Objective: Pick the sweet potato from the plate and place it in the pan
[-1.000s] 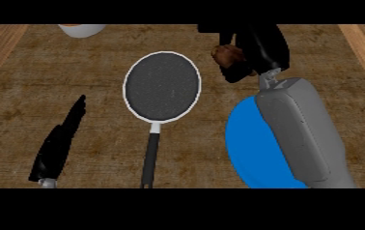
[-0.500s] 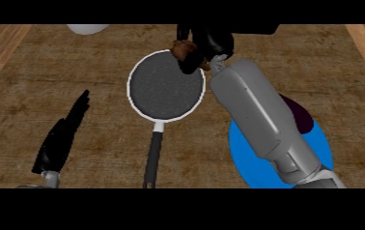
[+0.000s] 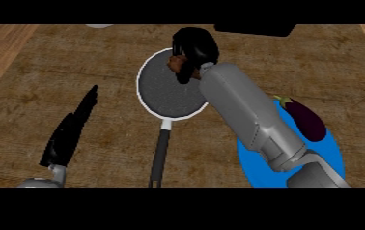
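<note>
Sweet potato sits clamped in my right robot hand, fingers curled round it, and now hangs over the inside of the pan, toward its far side. A second ago it was near the pan's far right rim. I judge the carry nearly done, with lowering and release left.

My forearm hides much of the plate, where an aubergine lies. The pan's handle is cut off below. My left robot hand rests open at lower left. Only a brown sliver of sweet potato shows, and I cannot tell its height above the pan.
</note>
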### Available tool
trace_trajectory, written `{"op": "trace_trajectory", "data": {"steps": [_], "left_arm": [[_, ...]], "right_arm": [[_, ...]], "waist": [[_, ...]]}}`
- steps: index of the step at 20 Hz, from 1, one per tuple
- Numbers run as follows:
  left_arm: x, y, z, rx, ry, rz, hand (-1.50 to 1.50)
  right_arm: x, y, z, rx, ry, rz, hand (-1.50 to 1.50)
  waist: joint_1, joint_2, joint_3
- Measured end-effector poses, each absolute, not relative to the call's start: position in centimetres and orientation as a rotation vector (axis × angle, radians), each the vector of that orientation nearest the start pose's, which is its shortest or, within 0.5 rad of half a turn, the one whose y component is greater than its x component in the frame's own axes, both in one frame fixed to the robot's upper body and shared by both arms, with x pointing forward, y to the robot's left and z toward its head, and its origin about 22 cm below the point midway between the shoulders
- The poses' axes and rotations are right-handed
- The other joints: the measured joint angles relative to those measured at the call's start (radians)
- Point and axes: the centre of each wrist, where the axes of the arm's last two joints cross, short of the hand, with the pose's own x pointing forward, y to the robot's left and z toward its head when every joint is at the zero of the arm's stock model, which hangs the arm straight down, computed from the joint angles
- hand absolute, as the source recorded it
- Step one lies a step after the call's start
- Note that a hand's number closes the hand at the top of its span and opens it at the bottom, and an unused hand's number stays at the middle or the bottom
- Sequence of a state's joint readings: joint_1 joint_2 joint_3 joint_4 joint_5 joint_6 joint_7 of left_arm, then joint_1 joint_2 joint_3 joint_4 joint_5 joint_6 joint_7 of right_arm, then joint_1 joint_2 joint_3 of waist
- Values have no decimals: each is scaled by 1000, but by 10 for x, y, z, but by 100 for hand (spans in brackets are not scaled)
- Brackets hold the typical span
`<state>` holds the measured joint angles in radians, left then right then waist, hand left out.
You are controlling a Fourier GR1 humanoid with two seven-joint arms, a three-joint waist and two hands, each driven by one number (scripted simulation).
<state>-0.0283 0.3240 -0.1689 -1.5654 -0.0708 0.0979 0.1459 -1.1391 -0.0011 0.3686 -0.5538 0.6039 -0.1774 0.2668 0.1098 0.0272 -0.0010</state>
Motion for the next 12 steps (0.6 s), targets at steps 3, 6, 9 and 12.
{"op": "trace_trajectory", "data": {"steps": [3, 6, 9, 12], "left_arm": [[248, 256, 18, 260, -1435, -365, 0], [251, 252, 18, 245, -1446, -381, 0], [254, 248, 19, 235, -1456, -386, 0], [256, 249, 20, 231, -1458, -392, 0]], "right_arm": [[422, -44, 95, -585, -1412, 1045, -150], [423, -52, 85, -476, -1322, 948, -150], [424, -59, 78, -372, -1298, 843, -150], [423, -62, 75, -316, -1356, 732, -150]], "waist": [[23, 7, 1], [40, 12, 1], [54, 16, 2], [59, 15, 2]]}}
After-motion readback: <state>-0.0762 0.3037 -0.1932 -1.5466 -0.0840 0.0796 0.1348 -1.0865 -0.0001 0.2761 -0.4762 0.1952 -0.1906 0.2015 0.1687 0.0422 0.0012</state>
